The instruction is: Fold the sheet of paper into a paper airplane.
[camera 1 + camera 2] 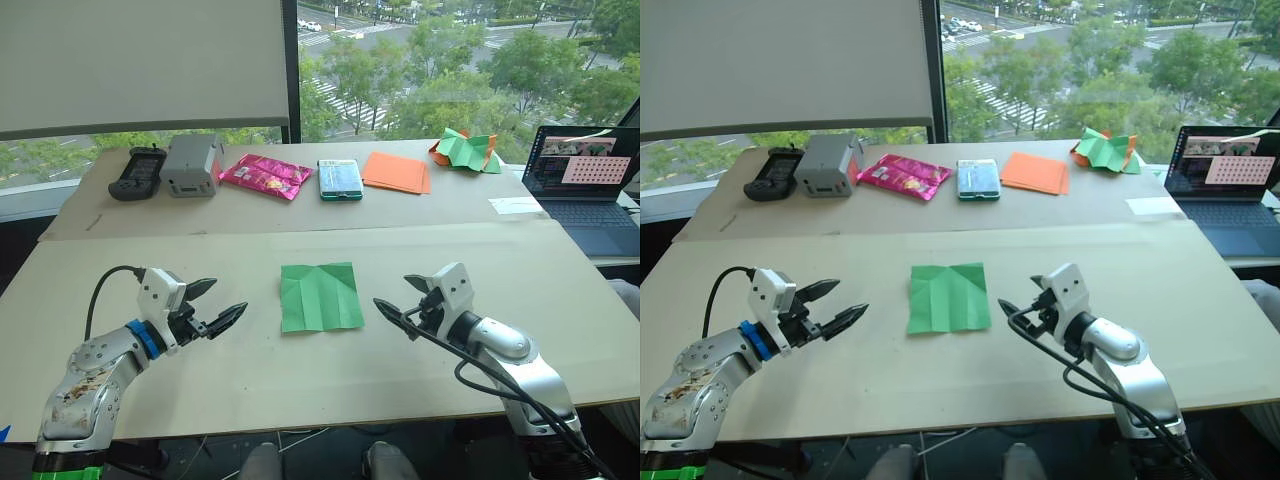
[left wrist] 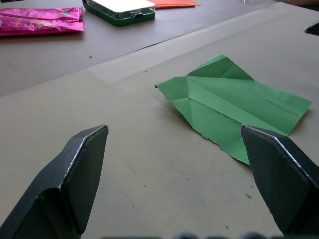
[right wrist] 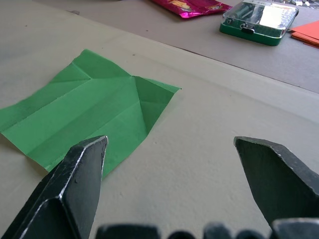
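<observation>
Sheet unfolded, flat on the table, untouched.
The sheet of paper [image 1: 320, 296] is found between the left gripper [image 1: 214, 309] and right gripper [image 1: 396, 311], nearer the right; both are held agape, empty. Its centre crease is run away from the robot, diagonal creases at the far edge.

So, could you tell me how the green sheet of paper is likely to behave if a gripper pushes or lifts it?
The sheet of paper looks thin and creased, so it probably flops when lifted. Lying flat on the smooth table, it would likely slide rather than pinch easily.
</observation>
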